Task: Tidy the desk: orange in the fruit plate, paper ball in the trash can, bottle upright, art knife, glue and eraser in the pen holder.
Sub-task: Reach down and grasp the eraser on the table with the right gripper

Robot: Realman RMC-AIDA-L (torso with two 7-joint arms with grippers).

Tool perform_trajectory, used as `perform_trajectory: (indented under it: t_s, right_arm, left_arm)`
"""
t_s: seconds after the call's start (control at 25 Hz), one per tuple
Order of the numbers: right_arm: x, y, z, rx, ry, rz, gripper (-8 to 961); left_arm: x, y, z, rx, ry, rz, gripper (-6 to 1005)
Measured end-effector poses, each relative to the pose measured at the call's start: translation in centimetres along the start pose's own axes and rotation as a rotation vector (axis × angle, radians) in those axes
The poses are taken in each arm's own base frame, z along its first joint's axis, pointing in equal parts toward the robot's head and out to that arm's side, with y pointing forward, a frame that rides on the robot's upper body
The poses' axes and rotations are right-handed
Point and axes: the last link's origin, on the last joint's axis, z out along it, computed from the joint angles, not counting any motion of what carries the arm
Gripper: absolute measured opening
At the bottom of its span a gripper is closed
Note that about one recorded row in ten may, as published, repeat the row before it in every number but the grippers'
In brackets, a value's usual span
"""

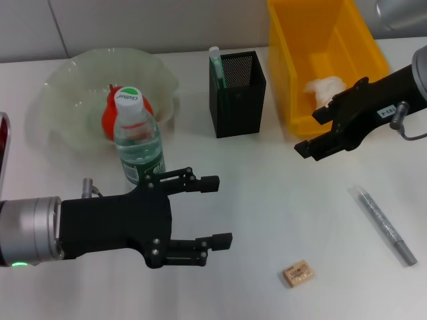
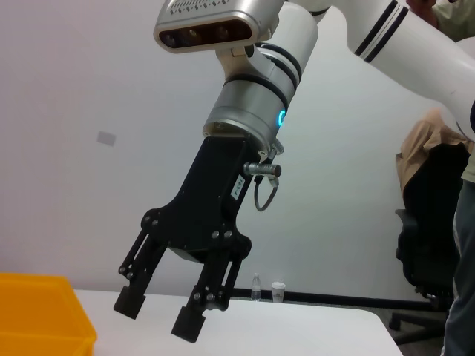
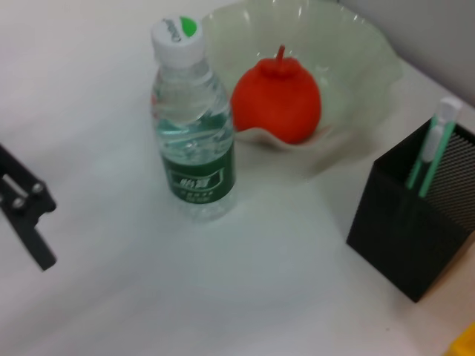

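The bottle [image 1: 139, 140] stands upright in front of the fruit plate [image 1: 67, 77], which holds the orange [image 1: 113, 113]. The pen holder [image 1: 237, 87] has a green-and-white glue stick [image 1: 216, 63] in it. The paper ball [image 1: 325, 88] lies in the yellow trash can [image 1: 293, 47]. The eraser [image 1: 297, 274] and the grey art knife [image 1: 387, 227] lie on the table at the front right. My left gripper [image 1: 215, 211] is open and empty, just right of the bottle. My right gripper [image 1: 312, 131] is open and empty at the trash can's near edge; it also shows in the left wrist view [image 2: 157, 313].
The right wrist view shows the bottle [image 3: 194, 126], the orange [image 3: 276, 100], the plate [image 3: 364, 63], the pen holder [image 3: 412, 230] and a left finger [image 3: 26, 215]. White table [image 1: 267, 200] lies between the grippers. A dark red object [image 1: 3, 137] sits at the far left edge.
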Motion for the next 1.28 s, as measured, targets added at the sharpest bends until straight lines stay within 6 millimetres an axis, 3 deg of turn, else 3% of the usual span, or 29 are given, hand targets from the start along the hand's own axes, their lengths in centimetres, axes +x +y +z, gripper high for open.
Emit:
perform_trajectory:
  t_s: [0.52, 1.28]
  right_arm:
    - [-0.7, 2.2, 2.0, -0.054, 0.158, -0.031, 708]
    - [-1.7, 4.2, 4.4, -0.168, 0.388, 0.011, 705]
  left_arm:
    - [0.2, -0.3, -2.7, 0.026, -0.007, -0.003, 809]
    - [-0.2, 0.9, -3.2, 0.014, 0.006, 0.007, 809]
